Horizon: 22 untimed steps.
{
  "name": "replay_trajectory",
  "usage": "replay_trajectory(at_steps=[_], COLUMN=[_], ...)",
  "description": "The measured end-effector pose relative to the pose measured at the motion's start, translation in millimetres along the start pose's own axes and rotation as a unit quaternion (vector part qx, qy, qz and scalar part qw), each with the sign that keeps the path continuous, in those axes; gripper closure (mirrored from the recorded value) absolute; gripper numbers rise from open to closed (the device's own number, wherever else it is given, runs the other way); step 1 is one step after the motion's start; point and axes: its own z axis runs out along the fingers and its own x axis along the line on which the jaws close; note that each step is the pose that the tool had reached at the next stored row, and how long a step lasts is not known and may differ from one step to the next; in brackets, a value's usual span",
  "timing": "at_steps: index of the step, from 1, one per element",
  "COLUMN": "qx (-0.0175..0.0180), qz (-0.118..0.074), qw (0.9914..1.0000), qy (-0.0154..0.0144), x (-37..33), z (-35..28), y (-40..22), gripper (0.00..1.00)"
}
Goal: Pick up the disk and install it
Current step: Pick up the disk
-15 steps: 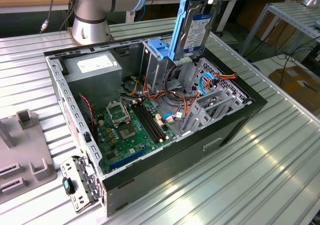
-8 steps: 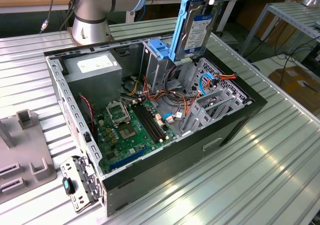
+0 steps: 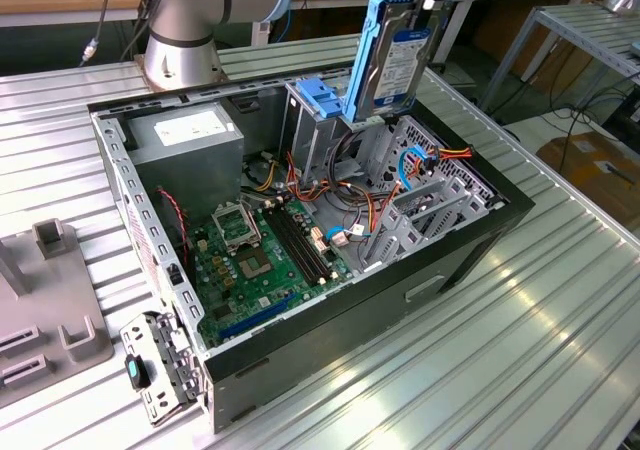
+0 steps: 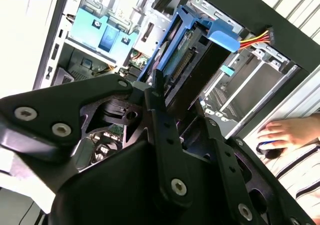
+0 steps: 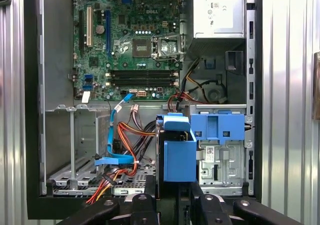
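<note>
jaws clenched on top edge of disk (image 3: 398, 60), so pickup done. hangs upright over drive-bay end of open PC case (image 3: 400, 315), toward counter (image 3: 520, 370) far edge. edge-down probably so it slides straight into cage (image 3: 310, 135).

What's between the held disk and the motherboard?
A tangle of orange, red and black cables lies between the disk and the motherboard, clearest in the first wrist view.
</note>
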Motion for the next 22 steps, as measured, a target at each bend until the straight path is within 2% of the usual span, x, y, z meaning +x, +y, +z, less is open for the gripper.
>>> replay_trajectory(at_steps=[9,22], qx=[0.0000,0.0000], qz=[0.000,0.000], qw=[1.00000,1.00000], qy=[0.0001,0.0004], x=[1.4,11.0], z=[0.0,0.3], y=[-12.9,-26.2], gripper=[0.65,0.65])
